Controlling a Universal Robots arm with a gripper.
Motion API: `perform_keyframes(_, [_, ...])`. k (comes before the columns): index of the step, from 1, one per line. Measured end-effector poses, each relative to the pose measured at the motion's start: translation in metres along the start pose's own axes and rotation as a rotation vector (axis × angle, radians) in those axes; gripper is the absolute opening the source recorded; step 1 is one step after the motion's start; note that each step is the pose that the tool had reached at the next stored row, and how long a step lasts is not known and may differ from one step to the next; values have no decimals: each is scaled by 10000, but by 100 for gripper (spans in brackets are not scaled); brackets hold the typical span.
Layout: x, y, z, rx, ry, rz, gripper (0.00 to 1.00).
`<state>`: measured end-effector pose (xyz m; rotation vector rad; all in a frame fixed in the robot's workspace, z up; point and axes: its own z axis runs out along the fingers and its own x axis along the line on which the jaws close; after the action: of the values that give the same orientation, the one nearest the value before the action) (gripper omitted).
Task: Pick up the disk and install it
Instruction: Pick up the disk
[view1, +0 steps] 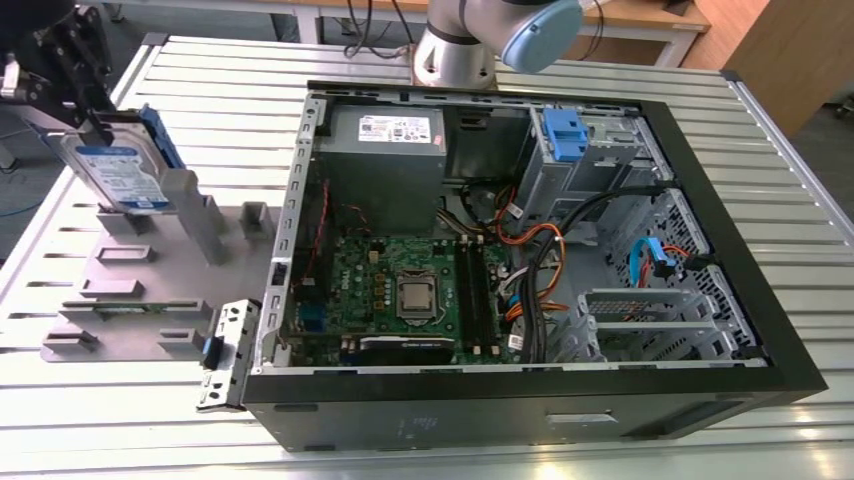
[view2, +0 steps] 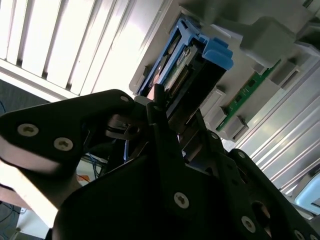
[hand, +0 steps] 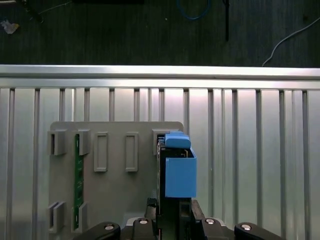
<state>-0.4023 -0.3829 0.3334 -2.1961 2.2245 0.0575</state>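
Exterior view: slatted metal worktop (view1: 747, 120); an open black PC case (view1: 534, 405) lies on its side at centre; a grey rack (view1: 134, 290) sits at the case's 9 o'clock, just beside it.

Disk (view1: 123, 168) stands on edge, tilted, in a slot at the rack's far end, at about 10 o'clock from the case; silver face with a white-and-blue label, its print cannot be made out; blue rail along the right-hand edge.

Hand (view1: 96, 128) sits on the disk's upper edge, closed narrow on it, a black finger against each face; the disk's lower edge is still seated in the slot.

First wrist view: blue end tab (hand: 179, 172) faces the camera, black fingers (hand: 150, 206) close on either side of the disk; a green board (hand: 78, 175) stands edge-on in another rack slot, well apart from the disk.

Inside the case: grey power supply (view1: 387, 135) at 10 to 11 o'clock, white sticker with print left unread; metal drive cage (view1: 594, 160) with a blue tab at 1 o'clock; green motherboard (view1: 400, 290) at 7 o'clock.

Arm base (view1: 461, 50) stands on the worktop just past the case's 12 o'clock edge.
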Motion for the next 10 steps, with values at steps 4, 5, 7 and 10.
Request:
perform_keyframes(4, [-4, 2, -118, 1, -1, 0, 35])
perform_keyframes(5, [-6, 2, -151, 1, 0, 0, 35])
perform_keyframes(7, [-8, 3, -214, 2, -1, 0, 35])
perform_keyframes(10, [-12, 5, -317, 1, -1, 0, 35])
